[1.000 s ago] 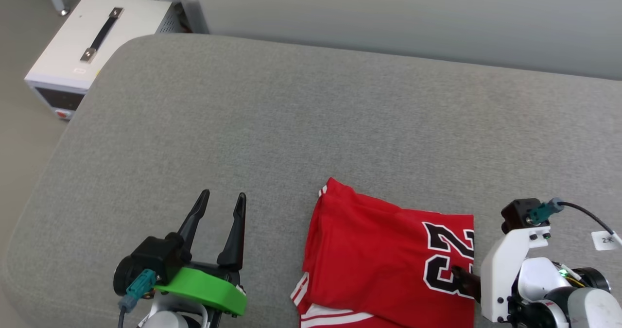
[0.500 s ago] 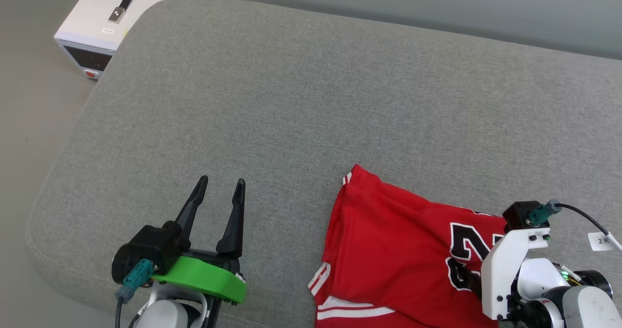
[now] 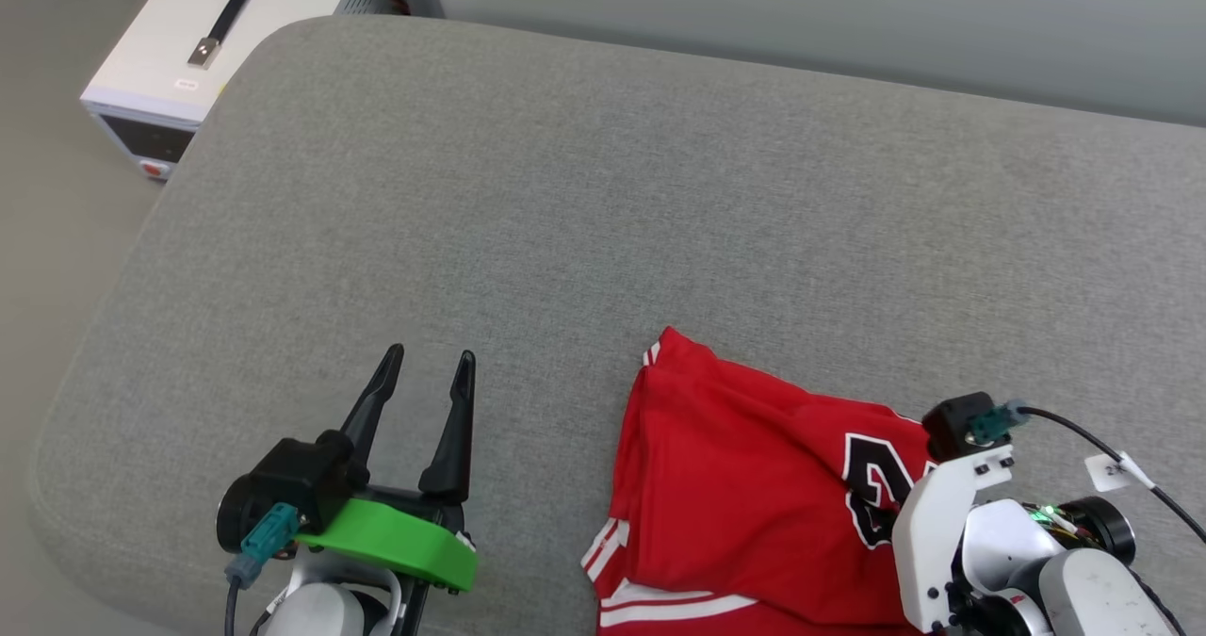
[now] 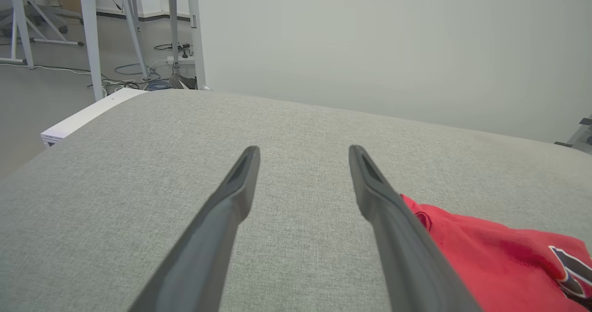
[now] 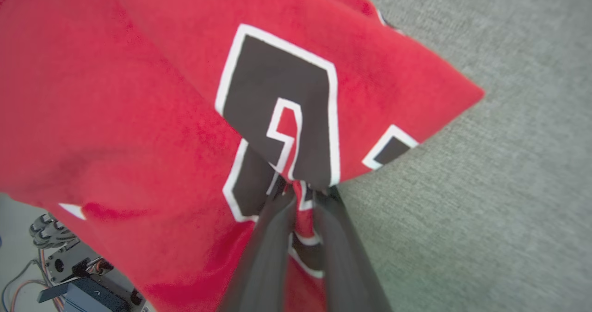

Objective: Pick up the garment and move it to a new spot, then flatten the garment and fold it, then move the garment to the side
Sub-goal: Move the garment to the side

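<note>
— Garment (image 3: 744,485) low and right of centre in the head view, red, number side up, striped trim at its near edge. It's lying on the grey cushion (image 3: 565,193), and the right gripper (image 5: 303,194) has it!

— Clamped, would you say?

— Clamped. In the right wrist view the two dark fingers are drawn together on a pinch of red cloth, right at the edge of the black number. That corner is puckered up off the cushion.

— And the other arm?

— The left gripper (image 3: 429,363) hovers lower left, fingers spread wide, nothing between them. It's over bare cushion and apart from the garment, which lies to its right.

— So where are we in the job?

— My read: the garment looks squared up into a compact, layered packet, so flattening and folding seem done. What's left would be the carry to the side. That said, a neat heap at the very first pick-up could look much the same, so I won't swear to it.

— Room to move it?

— Plenty. The cushion is a broad slab of grey woven fabric with a rounded corner at upper left, running out of frame to the right.

— Beyond that?

— A white box (image 3: 217,42) with a black handle on the floor, upper left. A plain pale wall (image 3: 801,14) runs across the top. In the left wrist view, white metal legs (image 4: 134,25) and loose cables (image 4: 152,78) are at the far upper left.
</note>
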Controlling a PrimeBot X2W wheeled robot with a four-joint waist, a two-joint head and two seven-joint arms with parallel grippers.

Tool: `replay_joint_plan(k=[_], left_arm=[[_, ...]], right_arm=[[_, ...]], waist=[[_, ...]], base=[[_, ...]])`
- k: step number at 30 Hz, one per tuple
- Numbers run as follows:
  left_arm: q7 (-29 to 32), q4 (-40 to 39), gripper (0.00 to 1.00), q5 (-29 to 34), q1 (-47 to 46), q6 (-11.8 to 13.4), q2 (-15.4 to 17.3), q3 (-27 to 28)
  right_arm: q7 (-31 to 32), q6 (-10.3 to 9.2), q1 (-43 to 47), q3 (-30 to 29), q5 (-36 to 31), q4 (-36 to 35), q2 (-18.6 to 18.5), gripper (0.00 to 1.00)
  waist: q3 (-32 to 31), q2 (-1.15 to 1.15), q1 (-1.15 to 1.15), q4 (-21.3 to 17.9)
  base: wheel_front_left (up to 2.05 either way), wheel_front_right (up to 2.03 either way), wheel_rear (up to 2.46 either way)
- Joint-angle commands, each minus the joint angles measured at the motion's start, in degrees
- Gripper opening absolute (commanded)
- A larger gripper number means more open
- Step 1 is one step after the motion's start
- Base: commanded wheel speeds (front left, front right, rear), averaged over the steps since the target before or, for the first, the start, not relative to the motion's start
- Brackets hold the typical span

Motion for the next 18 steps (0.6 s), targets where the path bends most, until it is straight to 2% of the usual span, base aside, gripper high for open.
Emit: replay_joint_plan(k=[1, 4, 10, 18], left_arm=[[-0.33, 0.16, 1.00, -0.04, -0.27, -0.17, 0.29, -0.18], [-0.33, 0.40, 1.00, -0.34, 0.21, -0.17, 0.67, -1.08], [-0.33, 1.05, 1.00, -1.02, 0.93, -0.17, 1.23, -3.75], [-0.33, 0.23, 1.00, -0.74, -0.85, -0.17, 1.17, -8.83]], right_arm=[[-1.16, -0.03, -0.88, 1.78, 0.06, 0.19, -1.51, 0.00], [-3.00, -0.03, -1.60, 4.78, 0.19, -1.77, -5.43, 0.00], [-4.02, -0.03, -3.69, 11.61, 0.81, -6.32, -16.96, 0.00], [-6.10, -0.03, -8.35, 14.94, 1.11, -8.80, -31.72, 0.00]], waist=[[-1.23, 0.00, 0.00, -1.61], [-2.05, 0.00, 0.00, -3.59], [-2.58, 0.00, 0.00, -9.65], [0.37, 0.00, 0.00, -18.28]], base=[[0.00, 0.00, 0.00], [0.00, 0.00, 0.00], [0.00, 0.00, 0.00], [0.00, 0.00, 0.00]])
